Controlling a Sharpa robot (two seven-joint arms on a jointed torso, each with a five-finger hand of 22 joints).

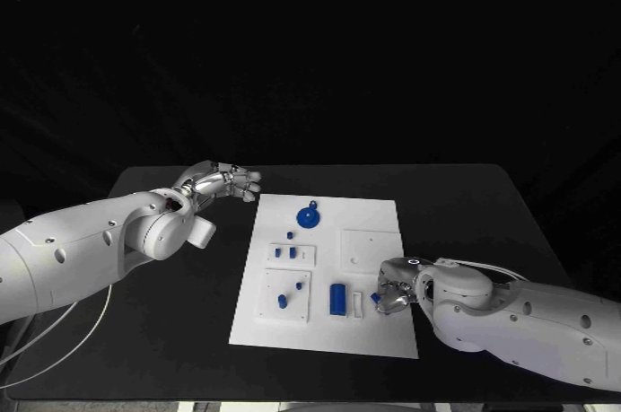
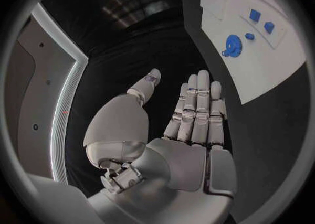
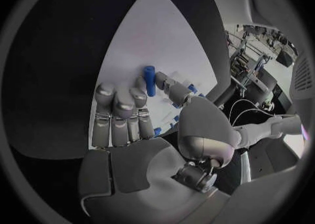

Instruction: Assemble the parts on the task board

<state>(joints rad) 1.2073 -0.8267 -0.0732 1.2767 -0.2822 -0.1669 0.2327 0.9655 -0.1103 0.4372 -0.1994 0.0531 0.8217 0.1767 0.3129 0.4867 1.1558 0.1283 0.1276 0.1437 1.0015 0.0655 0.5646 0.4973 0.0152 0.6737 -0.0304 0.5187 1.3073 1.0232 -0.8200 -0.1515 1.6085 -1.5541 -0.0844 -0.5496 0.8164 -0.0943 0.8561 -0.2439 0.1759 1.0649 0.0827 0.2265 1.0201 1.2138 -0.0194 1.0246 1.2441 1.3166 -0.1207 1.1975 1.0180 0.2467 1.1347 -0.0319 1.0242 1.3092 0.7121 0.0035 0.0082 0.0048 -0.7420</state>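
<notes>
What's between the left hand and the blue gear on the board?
Only bare black table and bare white task board between the left hand and blue gear, per head view.

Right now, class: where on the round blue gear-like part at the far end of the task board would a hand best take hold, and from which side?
Probably by its rim, from straight above. The round blue part lies flat on the task board, so only its edges offer opposed surfaces. The open left hand hovers beside the board's far left corner and is nearer; the right hand works at the near end.
</notes>
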